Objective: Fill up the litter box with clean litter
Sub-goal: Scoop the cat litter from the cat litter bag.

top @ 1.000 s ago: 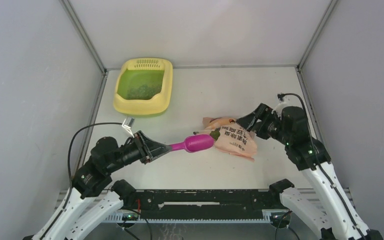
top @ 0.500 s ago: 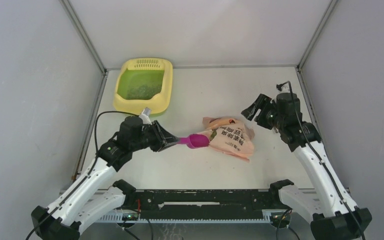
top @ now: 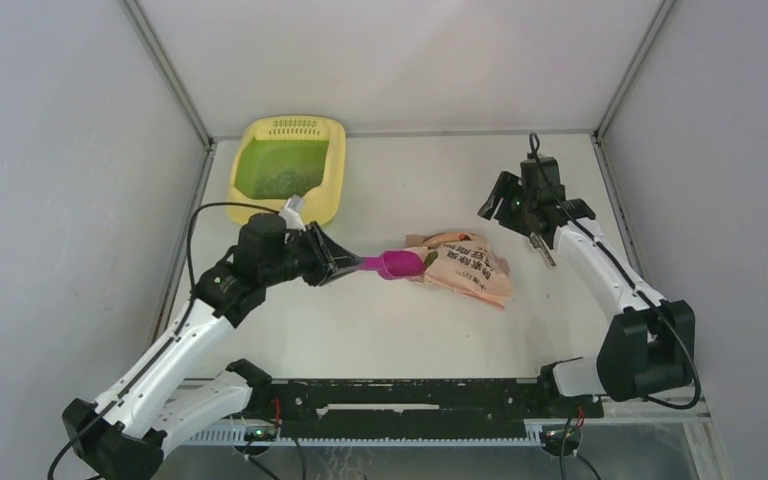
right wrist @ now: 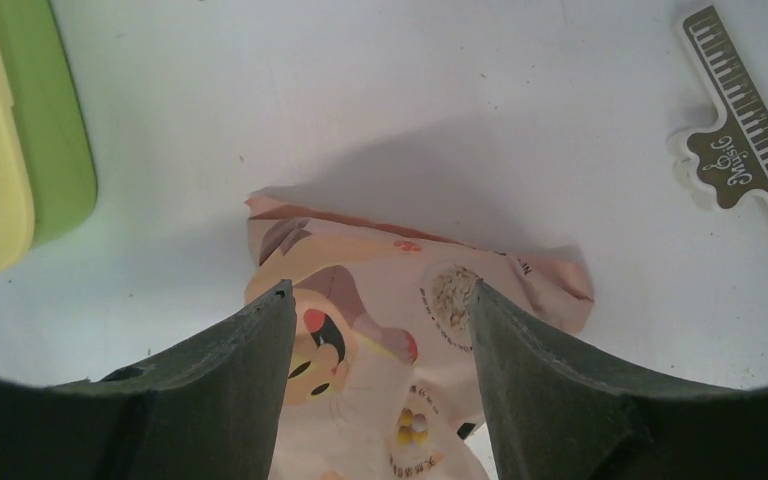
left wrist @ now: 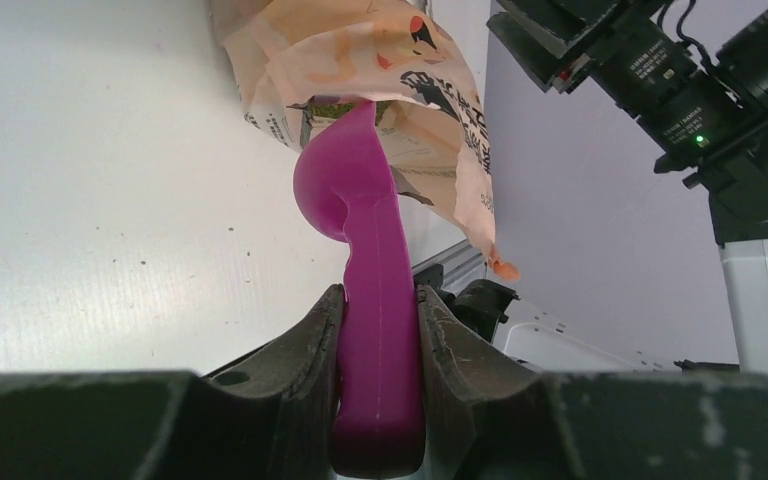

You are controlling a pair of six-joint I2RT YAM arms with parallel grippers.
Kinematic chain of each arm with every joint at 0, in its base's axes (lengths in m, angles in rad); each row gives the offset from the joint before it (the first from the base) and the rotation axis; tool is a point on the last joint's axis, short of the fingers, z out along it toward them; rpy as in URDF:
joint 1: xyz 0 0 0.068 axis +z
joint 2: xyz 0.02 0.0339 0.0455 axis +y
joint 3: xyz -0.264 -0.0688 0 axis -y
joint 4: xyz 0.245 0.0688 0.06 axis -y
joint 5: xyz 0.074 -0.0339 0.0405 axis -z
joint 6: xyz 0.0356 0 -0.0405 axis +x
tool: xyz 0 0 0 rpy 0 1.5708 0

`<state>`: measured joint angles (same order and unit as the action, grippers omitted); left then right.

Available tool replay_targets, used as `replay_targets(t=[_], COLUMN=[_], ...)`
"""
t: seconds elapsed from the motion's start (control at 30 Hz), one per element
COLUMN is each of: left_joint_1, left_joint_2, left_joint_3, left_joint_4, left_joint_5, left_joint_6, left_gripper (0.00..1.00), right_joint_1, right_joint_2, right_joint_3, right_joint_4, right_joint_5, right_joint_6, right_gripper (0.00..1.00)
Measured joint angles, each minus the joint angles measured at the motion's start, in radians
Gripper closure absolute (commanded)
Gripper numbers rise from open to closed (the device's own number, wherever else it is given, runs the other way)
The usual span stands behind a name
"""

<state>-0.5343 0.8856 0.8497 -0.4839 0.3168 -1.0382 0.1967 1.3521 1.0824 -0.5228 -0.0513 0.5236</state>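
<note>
The pale yellow litter box stands at the far left with clean litter spread on its green floor. My left gripper is shut on the handle of the magenta scoop. The scoop's bowl sits at the mouth of the peach bag, where some dark granules show. My right gripper hangs open above the bag's far end, holding nothing.
A flat ruler-printed clip lies on the table right of the bag. The litter box corner shows at the left of the right wrist view. Grey walls close in the table on the left, the right and the far side.
The left arm has carried the scoop away from the near edge and up to the bag's mouth. The right gripper has moved down, swung toward the far side, and its jaws have narrowed a little.
</note>
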Motion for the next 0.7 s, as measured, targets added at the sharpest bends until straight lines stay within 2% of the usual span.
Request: replay_targets(t=[0.2, 0.4, 0.5, 0.7], left_joint_1=[-0.037, -0.135, -0.166, -0.233], left_joint_2=[0.021, 0.108, 0.132, 0.148], left_joint_3=[0.003, 0.003, 0.003, 0.002], left_joint_4=[0.003, 0.036, 0.056, 0.061], left_joint_5=[-0.023, -0.084, -0.128, -0.266], left_joint_6=[-0.002, -0.012, -0.017, -0.024], left_gripper=[0.90, 0.90, 0.91, 0.91], right_joint_1=[0.031, 0.145, 0.171, 0.216], right_joint_2=[0.014, -0.110, -0.164, -0.173], right_joint_3=[0.000, -0.007, -0.007, -0.060], right_joint_4=[0.007, 0.002, 0.000, -0.020], right_joint_5=[0.010, 0.040, 0.045, 0.070], right_joint_6=[-0.022, -0.050, -0.061, -0.077], right_gripper=[0.30, 0.30, 0.32, 0.37])
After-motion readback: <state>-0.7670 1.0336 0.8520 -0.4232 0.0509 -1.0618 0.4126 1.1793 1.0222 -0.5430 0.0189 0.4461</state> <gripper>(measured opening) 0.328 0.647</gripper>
